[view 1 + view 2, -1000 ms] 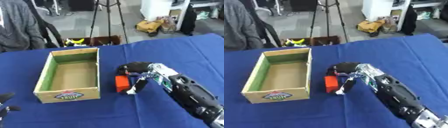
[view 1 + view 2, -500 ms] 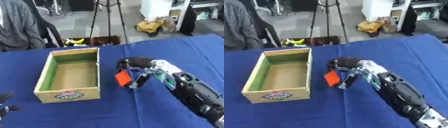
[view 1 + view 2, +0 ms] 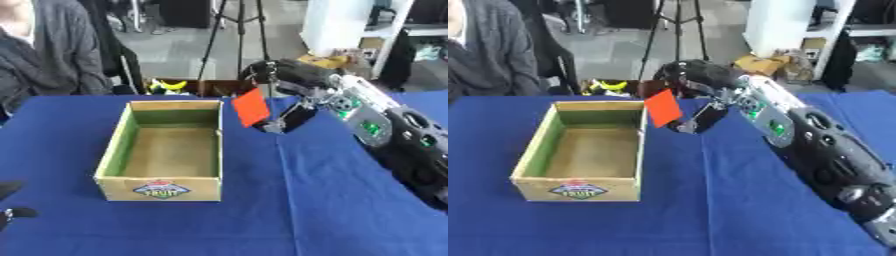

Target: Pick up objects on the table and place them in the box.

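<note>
Orange cube-shaped object (image 3: 251,107), tilted on edge, hangs above the table (image 3: 289,210) just beside the right wall of the open cardboard box (image 3: 166,145), near its far right corner. The right robot hand (image 3: 289,80) has its fingers curled over the object's upper edge; where exactly fingers meet the object is hard to make out, since the hand's dark housing blurs into the dim background. One dark finger (image 3: 293,117) points down behind the object towards the blue cloth. The object's markings cannot be read, and nothing shows what kind of thing it is beyond its colour and thick, cube-like shape. The box interior looks bare, though its near wall hides the closest strip of floor. The left robot hand (image 3: 10,200) is cut off at the lower left corner, only dark fingertips showing, too little to tell how they are set.

Half a second ago the object sat lower, close over the cloth; it has since been lifted almost straight up. The box has not shifted on the table.
</note>
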